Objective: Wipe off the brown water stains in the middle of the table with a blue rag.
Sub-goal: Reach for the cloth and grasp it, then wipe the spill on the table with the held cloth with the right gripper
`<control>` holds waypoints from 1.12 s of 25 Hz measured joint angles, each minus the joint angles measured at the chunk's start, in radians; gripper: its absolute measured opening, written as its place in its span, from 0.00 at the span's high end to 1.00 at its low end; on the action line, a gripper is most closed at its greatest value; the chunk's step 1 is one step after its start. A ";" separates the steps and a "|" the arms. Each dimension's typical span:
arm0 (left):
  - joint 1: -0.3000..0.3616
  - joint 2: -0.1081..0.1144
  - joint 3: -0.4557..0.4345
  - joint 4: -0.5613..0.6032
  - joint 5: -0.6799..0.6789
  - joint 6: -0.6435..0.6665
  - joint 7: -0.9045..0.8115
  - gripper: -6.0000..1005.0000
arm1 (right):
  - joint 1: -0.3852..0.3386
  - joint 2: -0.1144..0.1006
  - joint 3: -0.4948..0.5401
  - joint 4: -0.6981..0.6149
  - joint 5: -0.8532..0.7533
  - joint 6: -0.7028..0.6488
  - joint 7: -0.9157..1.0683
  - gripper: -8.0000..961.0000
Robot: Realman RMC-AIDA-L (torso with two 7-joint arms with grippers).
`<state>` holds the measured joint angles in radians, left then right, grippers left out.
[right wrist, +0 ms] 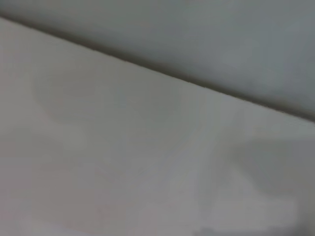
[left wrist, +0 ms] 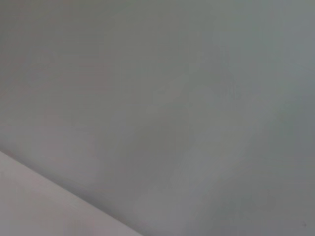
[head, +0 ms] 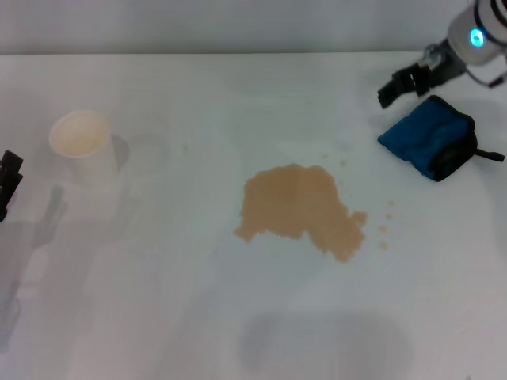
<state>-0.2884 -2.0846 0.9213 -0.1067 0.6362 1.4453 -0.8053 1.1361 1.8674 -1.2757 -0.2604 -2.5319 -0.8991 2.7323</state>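
Observation:
The brown water stains (head: 299,210) spread as a tan blotch in the middle of the white table (head: 182,301), with a few tiny droplets (head: 386,218) to their right. The blue rag (head: 428,136) lies bunched at the right, its black loop pointing right. My right gripper (head: 398,85) hovers just behind and left of the rag, open and holding nothing. My left gripper (head: 8,180) shows only partly at the far left edge, away from the stains. The wrist views show only bare surface and wall.
A white paper cup (head: 82,144) with a beige inside stands at the left back of the table. The table's far edge (head: 238,54) meets a grey wall.

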 joint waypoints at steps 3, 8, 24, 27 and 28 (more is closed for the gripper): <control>0.000 0.000 0.002 0.006 0.005 0.000 0.000 0.11 | -0.036 0.012 0.013 0.025 0.004 0.043 0.002 0.34; 0.000 0.000 0.004 0.008 0.008 0.000 0.000 0.11 | -0.092 0.021 0.050 0.029 0.003 0.087 0.004 0.35; 0.000 0.000 0.005 0.009 0.010 0.000 0.000 0.11 | -0.133 0.006 0.056 0.030 -0.001 0.093 0.005 0.38; 0.000 0.000 0.005 0.010 0.010 0.000 0.000 0.11 | -0.133 0.006 0.056 0.030 -0.001 0.084 0.004 0.38; 0.000 0.000 0.005 0.011 0.010 0.000 0.000 0.11 | -0.133 0.005 0.055 0.030 -0.002 0.079 0.004 0.38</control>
<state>-0.2887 -2.0845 0.9264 -0.0959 0.6458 1.4450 -0.8054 1.0032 1.8729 -1.2208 -0.2305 -2.5335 -0.8198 2.7367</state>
